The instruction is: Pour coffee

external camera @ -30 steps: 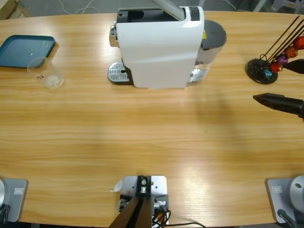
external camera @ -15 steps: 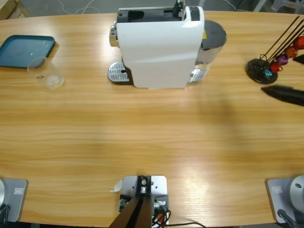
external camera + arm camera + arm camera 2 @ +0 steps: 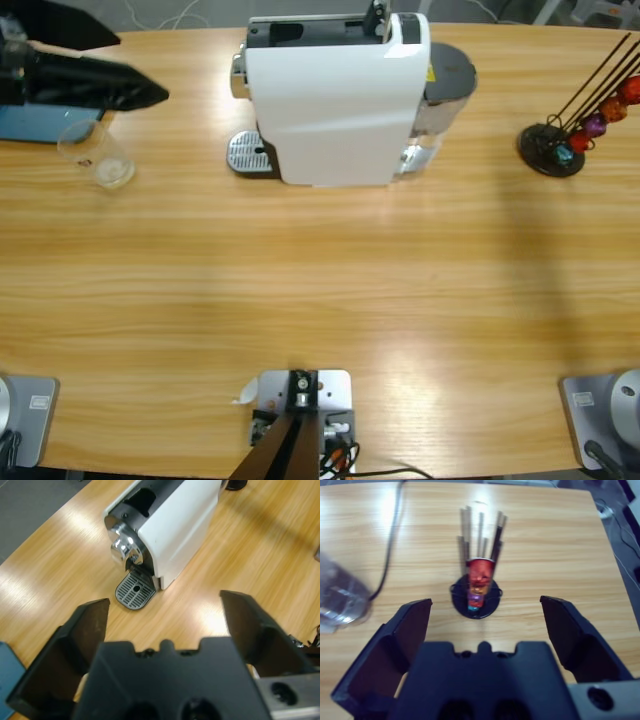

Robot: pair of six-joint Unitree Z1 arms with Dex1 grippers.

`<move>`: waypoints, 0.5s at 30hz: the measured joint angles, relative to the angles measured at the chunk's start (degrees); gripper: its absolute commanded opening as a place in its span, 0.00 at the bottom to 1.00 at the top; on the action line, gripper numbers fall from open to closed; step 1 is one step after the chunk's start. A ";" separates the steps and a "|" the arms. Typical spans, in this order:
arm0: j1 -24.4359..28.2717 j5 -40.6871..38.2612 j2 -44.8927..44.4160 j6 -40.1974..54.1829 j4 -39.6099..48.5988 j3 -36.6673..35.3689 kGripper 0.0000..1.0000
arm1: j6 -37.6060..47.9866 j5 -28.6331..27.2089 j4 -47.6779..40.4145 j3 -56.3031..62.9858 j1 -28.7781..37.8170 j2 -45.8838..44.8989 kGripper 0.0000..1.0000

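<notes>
A small clear glass tumbler (image 3: pixel 96 155) stands on the table at the far left; I cannot make out any brown coffee in it. My left gripper (image 3: pixel 141 68) comes in from the upper left corner, above and just behind the tumbler, with its jaws open and nothing between them. Its wrist view looks past the left gripper (image 3: pixel 164 600) at the white coffee machine (image 3: pixel 167 527) and its drip tray (image 3: pixel 133 590). My right gripper (image 3: pixel 485 601) is open and empty, out of the high view, facing the capsule stand (image 3: pixel 477 587).
The white coffee machine (image 3: pixel 335 95) stands at the back middle with its metal drip tray (image 3: pixel 250 155) on its left. A blue tray (image 3: pixel 35 122) lies under the left gripper. The capsule stand (image 3: pixel 562 142) with coloured capsules is at the far right.
The right gripper has drawn back off the right edge of the high view. The left gripper has come in at the upper left, over the blue tray. The tumbler has not moved.
</notes>
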 measured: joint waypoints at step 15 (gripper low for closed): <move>-0.09 0.17 -1.98 -0.30 0.25 1.36 1.00 | 0.03 3.95 -17.95 8.33 -3.06 5.05 0.83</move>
